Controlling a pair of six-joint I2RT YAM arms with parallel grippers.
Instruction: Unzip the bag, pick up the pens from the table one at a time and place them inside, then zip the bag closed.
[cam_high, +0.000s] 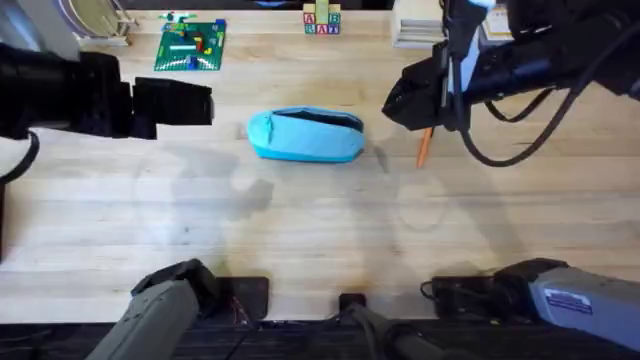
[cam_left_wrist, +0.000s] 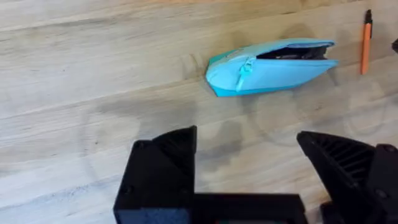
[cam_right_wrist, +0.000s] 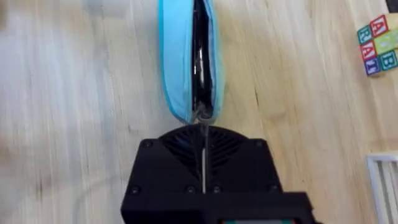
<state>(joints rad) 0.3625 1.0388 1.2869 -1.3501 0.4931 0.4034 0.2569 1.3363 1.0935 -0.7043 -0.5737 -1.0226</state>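
Bag (cam_high: 305, 137) lies mid-counter (cam_high: 320, 240), zip already open to take pens. Orange pen (cam_high: 423, 148) just beside right jaws (cam_high: 400, 100), which are together; left jaws (cam_left_wrist: 245, 165) apart, idle.

Overhead view: looks down and forward across the table (cam_high: 300, 230). Left wrist view: low, oblique, facing the bag (cam_left_wrist: 270, 66) from well apart. Right wrist view: near, looking along the same bag (cam_right_wrist: 186, 56).
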